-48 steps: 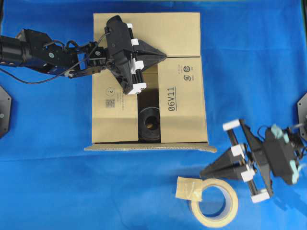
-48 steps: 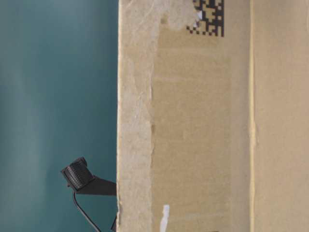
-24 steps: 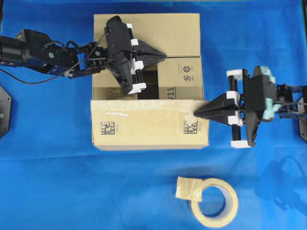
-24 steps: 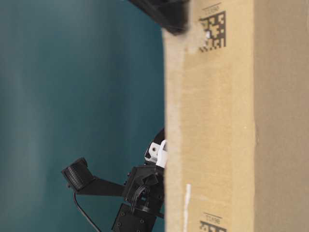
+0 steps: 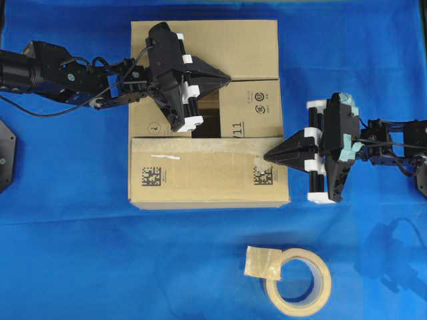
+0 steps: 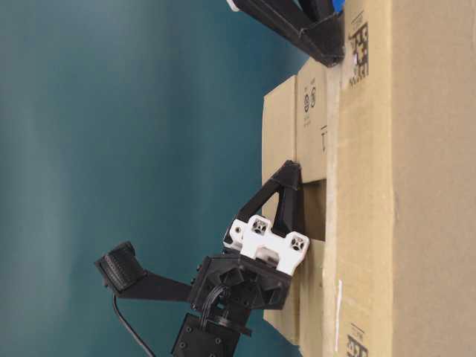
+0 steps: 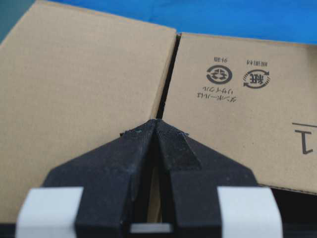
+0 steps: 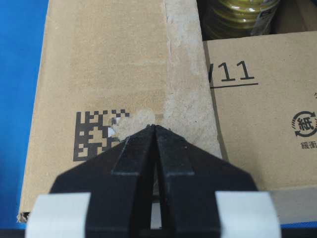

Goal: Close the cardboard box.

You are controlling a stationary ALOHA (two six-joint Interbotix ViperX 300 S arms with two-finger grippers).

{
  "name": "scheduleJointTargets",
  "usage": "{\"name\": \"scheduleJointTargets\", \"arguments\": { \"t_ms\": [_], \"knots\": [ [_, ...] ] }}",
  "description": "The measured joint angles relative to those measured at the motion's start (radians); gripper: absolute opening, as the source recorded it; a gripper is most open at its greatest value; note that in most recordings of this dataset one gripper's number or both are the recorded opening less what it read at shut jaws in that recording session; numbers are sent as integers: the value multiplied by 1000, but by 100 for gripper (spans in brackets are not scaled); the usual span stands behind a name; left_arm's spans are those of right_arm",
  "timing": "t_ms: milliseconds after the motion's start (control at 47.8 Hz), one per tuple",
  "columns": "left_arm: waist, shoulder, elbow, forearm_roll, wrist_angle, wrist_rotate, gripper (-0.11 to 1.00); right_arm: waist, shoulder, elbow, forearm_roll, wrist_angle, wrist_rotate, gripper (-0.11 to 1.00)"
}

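Observation:
The cardboard box (image 5: pixel 200 47) stands mid-table, brown, with printed marks. Its far flap is still open, and both side flaps lie folded in. The near flap (image 5: pixel 200 177), with two black square codes, lies over the front of the opening. A dark gap (image 5: pixel 208 115) stays uncovered in the middle. My left gripper (image 5: pixel 229 79) is shut, its tip at the seam between the far flap and a side flap (image 7: pixel 156 121). My right gripper (image 5: pixel 267 157) is shut, its tip on the near flap beside a square code (image 8: pixel 154 127). Both grippers show in the table-level view, left (image 6: pixel 290 166) and right (image 6: pixel 331 48).
A roll of beige tape (image 5: pixel 298 280) with a loose tape piece (image 5: pixel 261 261) lies on the blue cloth in front of the box. A yellow and black object (image 8: pixel 237 15) shows inside the box through the gap. Arm mounts sit at both side edges.
My right gripper swung from beside the tape roll up to the box's near flap. The near flap went from standing out at the front to lying folded over the opening. The left gripper stayed put.

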Motion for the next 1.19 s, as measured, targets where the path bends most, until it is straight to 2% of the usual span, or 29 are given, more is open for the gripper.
{"name": "scheduleJointTargets", "arguments": {
  "t_ms": [251,523,691,879,1109,1193],
  "knots": [
    [-18,-104,-14,-2,55,-3,0,2,0,-2,0,-3,0,0],
    [-2,-253,-77,-2,227,15,0,2,2,-3,0,-8,-2,0],
    [91,-288,-141,-2,403,34,0,2,2,-3,0,-9,-5,0],
    [227,-258,-229,0,586,71,0,2,2,-3,0,-12,-6,0],
    [316,-163,-325,0,801,117,0,2,2,-3,0,-15,-9,0],
    [333,-132,-345,0,851,107,0,2,2,-3,0,-18,-9,0]
  ]
}}
